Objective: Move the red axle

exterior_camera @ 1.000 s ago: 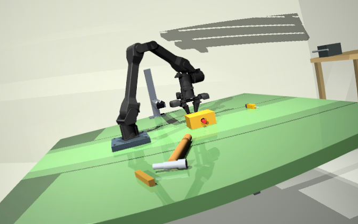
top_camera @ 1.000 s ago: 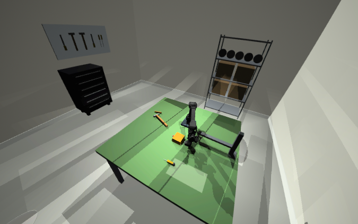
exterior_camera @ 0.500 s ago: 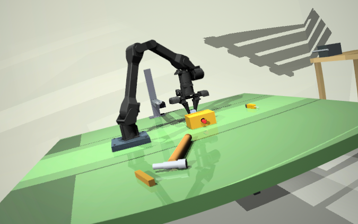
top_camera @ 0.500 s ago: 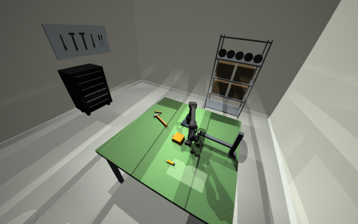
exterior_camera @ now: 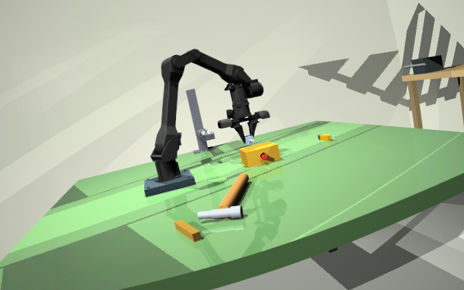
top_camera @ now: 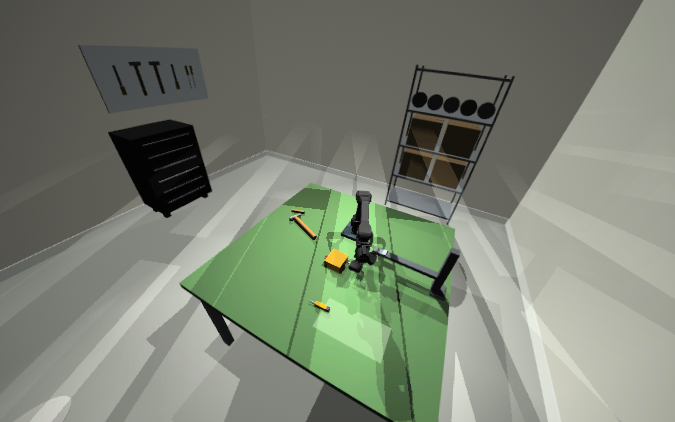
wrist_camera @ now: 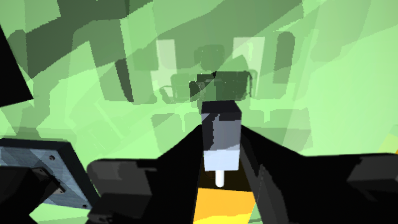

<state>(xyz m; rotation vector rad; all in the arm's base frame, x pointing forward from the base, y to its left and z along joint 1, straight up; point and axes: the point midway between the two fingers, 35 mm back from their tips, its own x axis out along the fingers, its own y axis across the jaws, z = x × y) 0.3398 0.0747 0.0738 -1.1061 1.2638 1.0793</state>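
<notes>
Bench carries everything. The arm bends over it; the bracket stands apart, V-blocks unoccupied. Yellow beam sits beside the end effector, which is clenched on a grey block with a pale pin. Risks, my judgement: an off-line pin could catch the bore's rim and shove the beam—or twist the block in the grip; too long a push could drop the axle. Red axle: in the beam's bore, bright round end protruding; remainder hidden.
</notes>
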